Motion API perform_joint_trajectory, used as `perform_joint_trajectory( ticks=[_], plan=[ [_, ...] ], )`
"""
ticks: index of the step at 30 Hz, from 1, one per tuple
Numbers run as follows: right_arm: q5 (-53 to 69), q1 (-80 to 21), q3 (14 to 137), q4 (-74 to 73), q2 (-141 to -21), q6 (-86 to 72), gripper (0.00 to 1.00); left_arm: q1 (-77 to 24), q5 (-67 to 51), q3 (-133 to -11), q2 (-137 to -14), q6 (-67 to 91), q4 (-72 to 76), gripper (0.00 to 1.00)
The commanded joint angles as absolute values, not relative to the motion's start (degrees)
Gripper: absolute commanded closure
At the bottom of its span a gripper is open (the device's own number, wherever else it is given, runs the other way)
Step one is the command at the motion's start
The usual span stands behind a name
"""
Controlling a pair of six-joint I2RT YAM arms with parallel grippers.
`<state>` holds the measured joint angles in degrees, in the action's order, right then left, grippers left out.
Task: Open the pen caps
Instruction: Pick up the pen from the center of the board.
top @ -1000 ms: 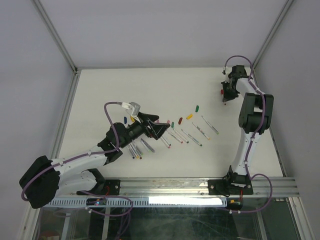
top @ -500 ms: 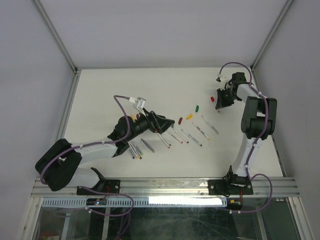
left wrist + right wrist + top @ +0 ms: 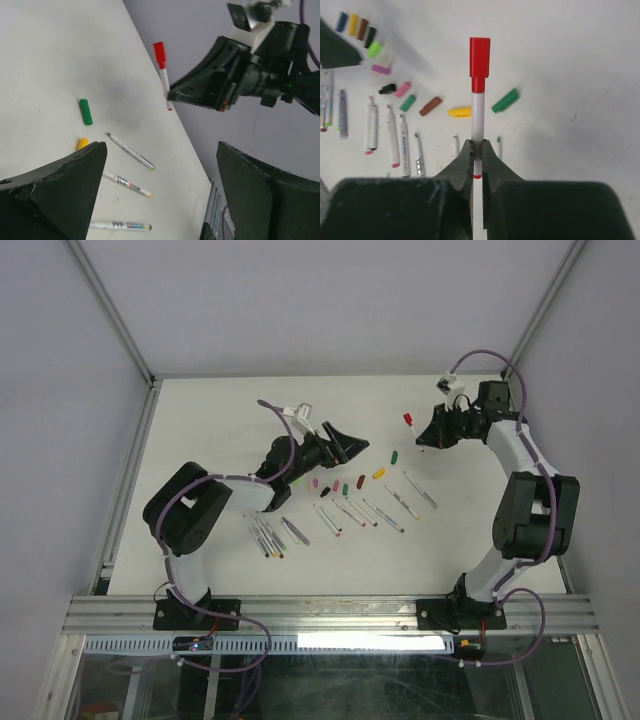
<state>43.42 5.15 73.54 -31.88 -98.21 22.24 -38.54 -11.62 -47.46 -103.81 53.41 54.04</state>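
My right gripper (image 3: 477, 147) is shut on a white pen (image 3: 478, 112) that carries a red cap (image 3: 480, 50) on its far end. It holds the pen above the back right of the table (image 3: 200, 420). In the left wrist view the same red cap (image 3: 159, 51) points up, above the right gripper (image 3: 172, 97). My left gripper (image 3: 352, 447) stands open and empty in the air, a short way left of that pen, with wide-set fingers (image 3: 60, 180). Loose pen caps lie on the table below: green (image 3: 505, 100), yellow (image 3: 459, 112), brown (image 3: 430, 106), pink (image 3: 402, 89).
Several uncapped pens (image 3: 400, 502) lie in a row in the middle of the table, with more pens (image 3: 268, 538) near the left arm. A further cluster of coloured caps (image 3: 362, 29) lies to the left. Metal frame rails (image 3: 130, 470) border the table.
The left arm swung from the pen row up and right toward the right gripper, still open. The right gripper carried the red-capped pen leftward, toward the table's middle.
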Motion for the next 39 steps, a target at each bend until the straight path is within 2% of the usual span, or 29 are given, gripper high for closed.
perform_joint_trajectory(
  ticks=[1, 11, 18, 23, 31, 36, 38, 39],
  plan=[
    [56.18, 4.02, 72.03, -28.18, -92.92, 20.25, 1.00, -38.43, -10.19, -56.34, -109.02, 55.87, 58.32, 0.07],
    [60.56, 0.19, 70.77, -27.83, -89.91, 19.91, 1.00, -38.74, -6.21, -65.29, -117.61, 61.83, 64.03, 0.06],
    [58.32, -2.40, 71.16, -28.38, -90.94, 20.39, 1.00, -39.66, -5.26, -64.81, -118.22, 63.45, 66.63, 0.10],
    [56.11, -4.37, 71.22, -28.82, -91.36, 21.07, 1.00, -40.29, -5.37, -65.39, -118.52, 64.05, 66.28, 0.19],
    [52.01, -6.31, 71.90, -29.76, -92.31, 22.06, 1.00, -40.90, -6.54, -66.84, -119.78, 65.04, 64.08, 0.54],
    [50.62, -6.87, 72.14, -30.58, -92.40, 22.85, 1.00, -40.92, -7.09, -67.07, -120.12, 64.56, 63.52, 0.90],
    [50.73, -6.86, 72.23, -30.51, -92.14, 22.74, 1.00, -40.91, -7.43, -66.93, -119.93, 64.09, 63.37, 1.00],
    [50.80, -6.81, 72.28, -30.36, -92.04, 22.39, 1.00, -40.95, -7.54, -66.77, -119.87, 63.86, 63.44, 1.00]
  ],
)
